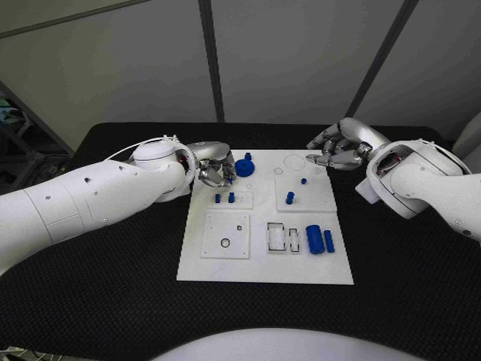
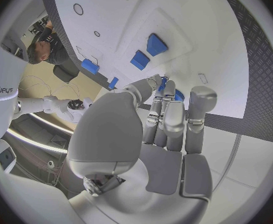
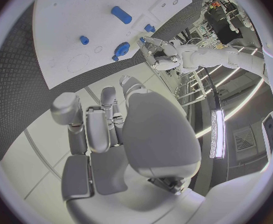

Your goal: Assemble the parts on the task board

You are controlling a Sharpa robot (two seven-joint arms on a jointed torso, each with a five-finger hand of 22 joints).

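The board (image 1: 264, 259) is lying flat in the middle of the black table (image 1: 110, 301), squarely between the two arms, which is putting every part within reach of either hand. The left hand (image 1: 210, 167) is hovering at the board's far left corner, just beside the gear (image 1: 244, 167), a blue toothed piece standing there; the small blue piece at its fingertips looks like the part it is working on. In the left wrist view its fingers (image 2: 173, 119) are lying straight and close together, with a small blue piece between their tips and the thumb. Whether they are touching the gear I cannot tell. The right hand (image 1: 341, 147) is hanging over the far right corner with its fingers curled loosely inward; in its own wrist view the fingers (image 3: 96, 127) are gripping nothing, so it seems to be waiting clear of the work.

Counting the blue parts in the head view: one gear; one small piece (image 1: 277, 171) near the far middle; one peg (image 1: 304, 180) and one more peg (image 1: 289, 198) on the right raised panel; two short pegs (image 1: 225, 198) side by side on the left; two cylinders (image 1: 319, 240) lying flat at the near right. With the small piece at the left fingertips, that is making nine. Beside the cylinders are clear rectangular frames (image 1: 282, 237), and to their left a square plate (image 1: 226, 235) with a small ring. Most parts are looking unassembled, so the task seems to be at an early stage.
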